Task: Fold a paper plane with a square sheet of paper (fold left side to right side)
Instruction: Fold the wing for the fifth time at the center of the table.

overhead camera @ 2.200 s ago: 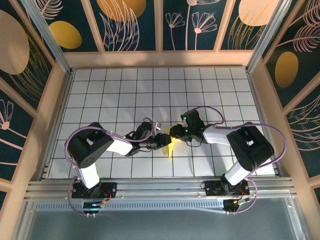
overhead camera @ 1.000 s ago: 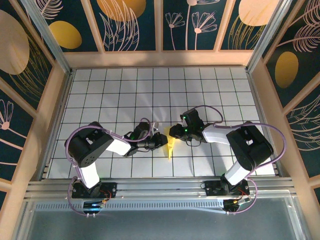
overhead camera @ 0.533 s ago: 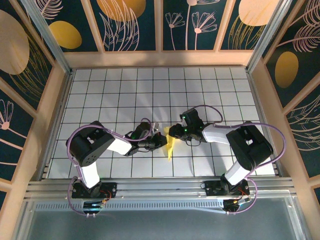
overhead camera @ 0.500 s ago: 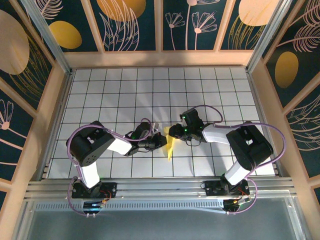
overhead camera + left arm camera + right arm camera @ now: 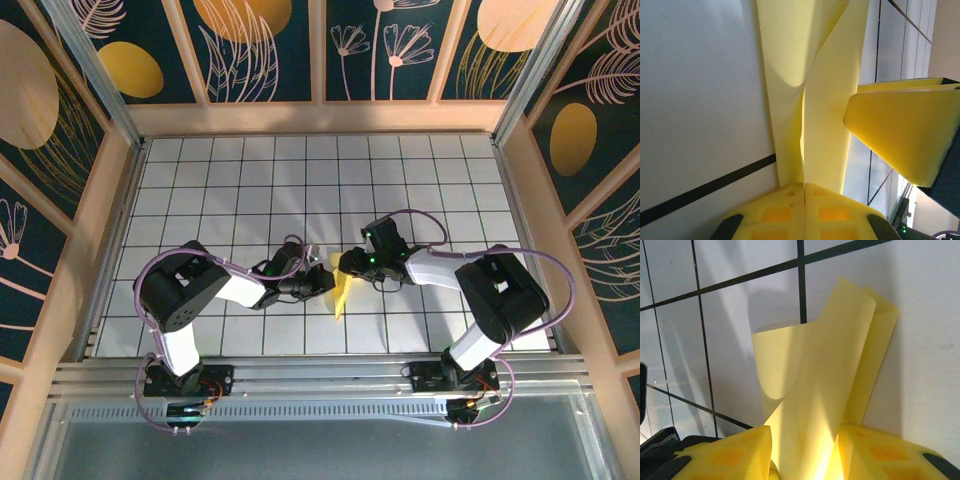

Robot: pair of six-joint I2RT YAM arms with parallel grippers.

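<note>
Yellow paper plane [image 5: 341,294] lies long axis near-to-far; left gripper [image 5: 804,189] pinches its left flank, right gripper [image 5: 805,437] straddles its far end, jaws apart.

I've got the white grid table [image 5: 250,180], wood rim [image 5: 320,118] around it; folded yellow paper [image 5: 340,296] near front centre, partly raised off it

Sheet of paper [image 5: 341,293]: bright yellow, plain, paler where light shows through (wrist views). Table [image 5: 240,180]: white tiles, thin black grid lines. Wall panels [image 5: 260,50]: dark teal, gold discs, pale line-drawn flowers and what may be feathers or leaves. Arms [image 5: 175,300]: black with white links.
</note>
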